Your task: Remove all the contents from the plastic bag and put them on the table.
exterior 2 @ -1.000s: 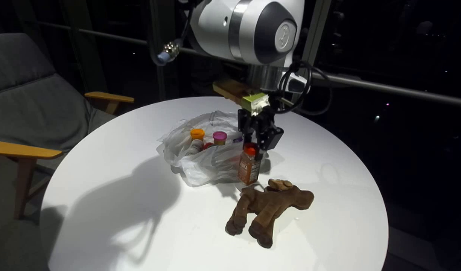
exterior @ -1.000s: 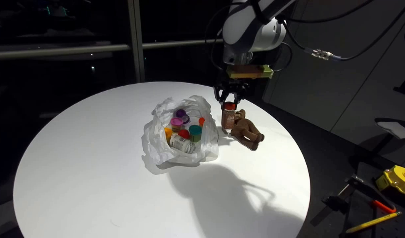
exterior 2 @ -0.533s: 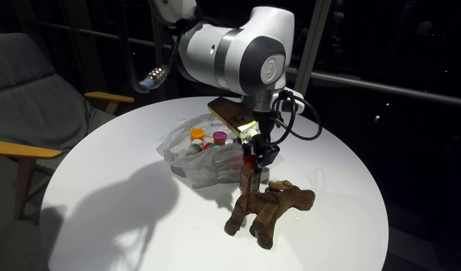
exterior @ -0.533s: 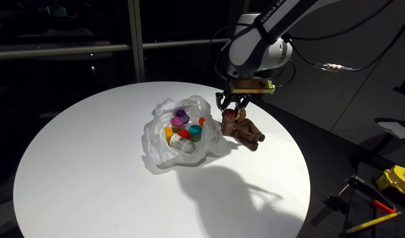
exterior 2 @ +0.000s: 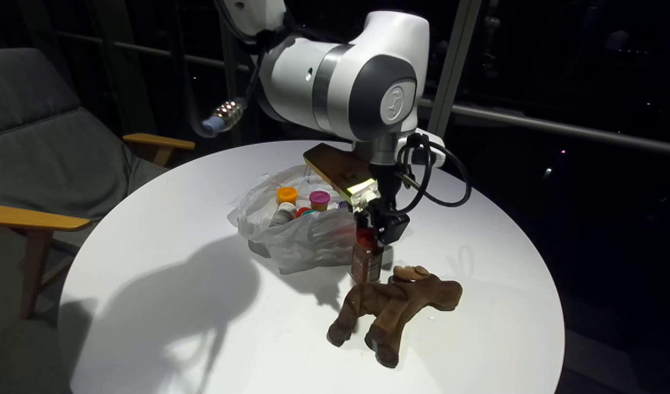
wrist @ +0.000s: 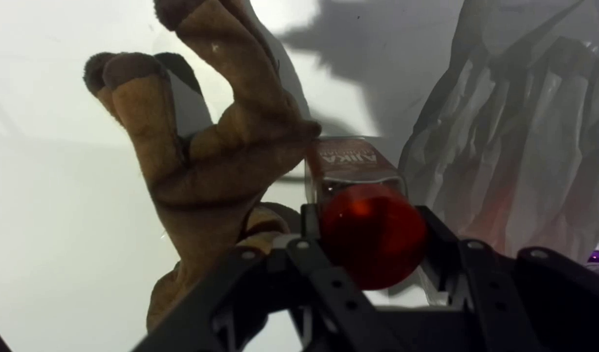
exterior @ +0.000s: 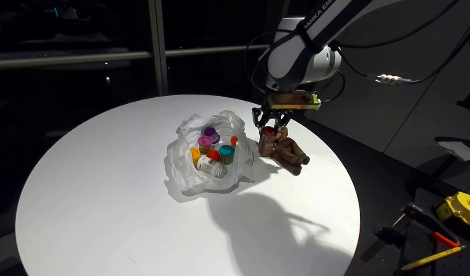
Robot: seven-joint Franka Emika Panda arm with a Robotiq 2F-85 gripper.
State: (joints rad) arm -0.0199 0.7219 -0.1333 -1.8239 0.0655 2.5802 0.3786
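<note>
My gripper is shut on the red cap of a spice jar. The jar stands upright at the table surface, beside the bag, in both exterior views. The crumpled white plastic bag stands open on the white table. Inside it are a pink-lidded tub, a teal-lidded tub, a yellow-orange tub, purple lids, a red lid, an orange item and a white bottle. A brown plush toy lies against the jar.
The bag wall is close beside the gripper in the wrist view, and the toy is on its opposite side. A grey chair stands by the table. Tools and a yellow box lie off the table's edge.
The gripper has come down with the jar from just above the table to the surface, then shifted slightly away from the bag. The plush toy has been nudged the same way.
</note>
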